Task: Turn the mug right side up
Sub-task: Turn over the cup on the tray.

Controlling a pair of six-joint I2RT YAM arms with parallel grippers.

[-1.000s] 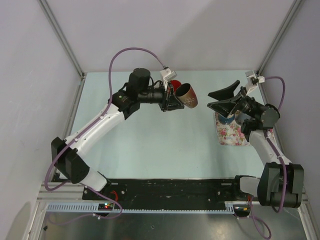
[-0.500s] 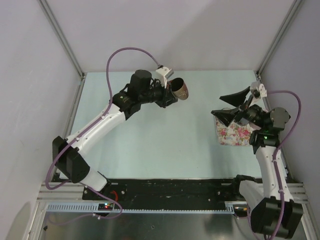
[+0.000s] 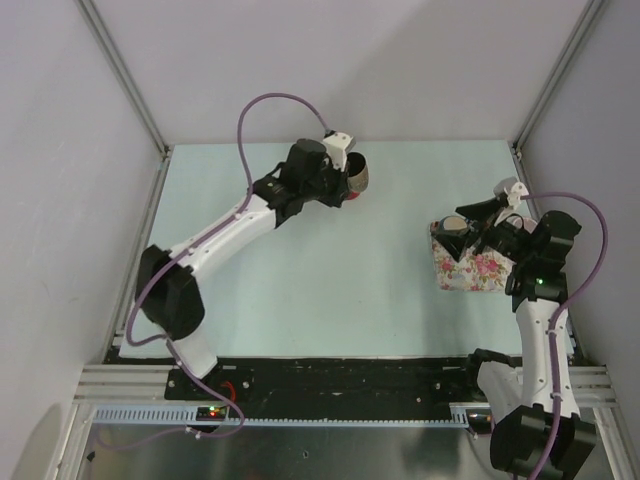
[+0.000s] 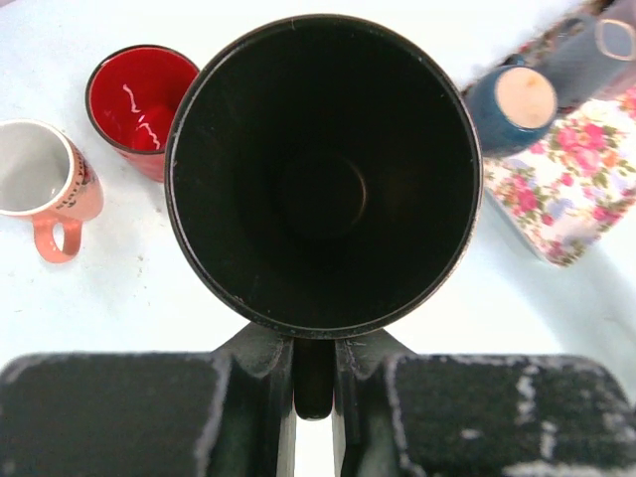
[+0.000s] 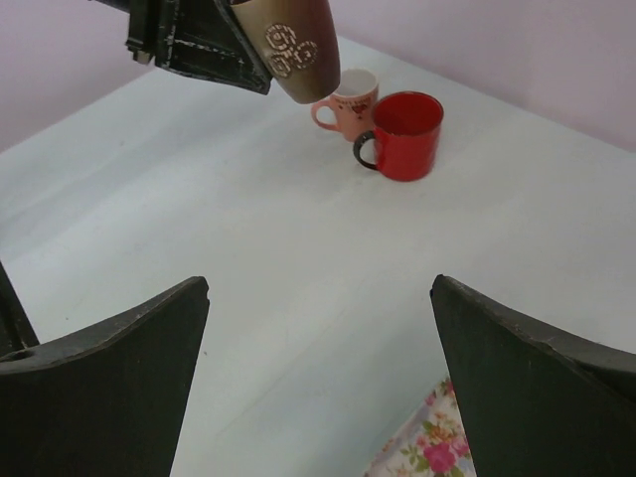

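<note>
Pale table (image 3: 300, 290); mug (image 4: 323, 174) interior wrist-view only

White links (image 3: 215, 235), black joints (image 3: 170, 300), purple cables (image 3: 268, 97); right hand (image 5: 320, 283) black, wedge-fingered.

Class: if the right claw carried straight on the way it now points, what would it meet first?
Probably the tabletop, short of the red mug; depth is unclear.

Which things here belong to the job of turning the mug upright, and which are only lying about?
In the job:
- brown mug, gripped by its handle
- left fingers

Lying about:
- red mug
- pink mug
- blue mug on the flowered cloth
- right fingers, open and holding nothing
</note>
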